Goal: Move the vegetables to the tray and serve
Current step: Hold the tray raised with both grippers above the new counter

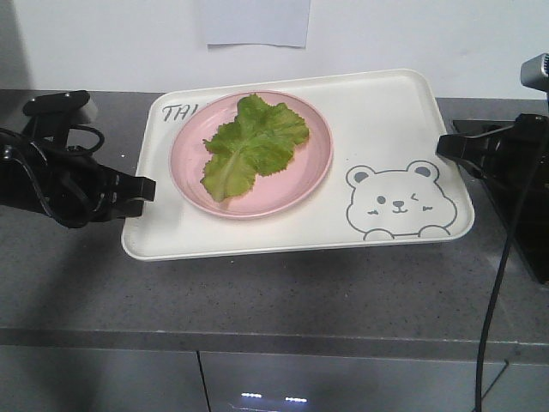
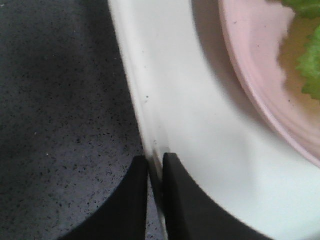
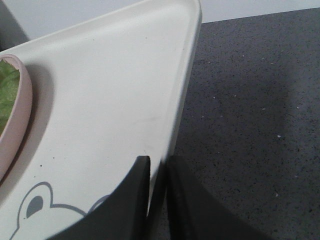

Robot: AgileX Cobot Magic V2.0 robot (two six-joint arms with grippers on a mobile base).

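The vegetables, one ruffled green lettuce leaf (image 1: 253, 142), lie on a round pink plate (image 1: 184, 182) on the left half of the cream tray (image 1: 386, 120), which bears a grey bear drawing (image 1: 399, 202). My left gripper (image 1: 150, 189) is shut on the tray's left rim. The left wrist view shows its fingers (image 2: 156, 156) pinching the rim of the tray (image 2: 190, 100) beside the plate (image 2: 255, 65) and leaf (image 2: 312, 65). My right gripper (image 1: 442, 146) is shut on the right rim. The right wrist view shows its fingers (image 3: 157, 159) clamping the tray (image 3: 110, 90) there. A shadow lies under the tray's front edge.
The grey speckled counter (image 1: 283, 292) runs under the tray, with its front edge near the bottom and cabinet doors (image 1: 343, 382) below. A white wall with a paper sheet (image 1: 256, 21) stands behind. A black cable (image 1: 497, 283) hangs at the right.
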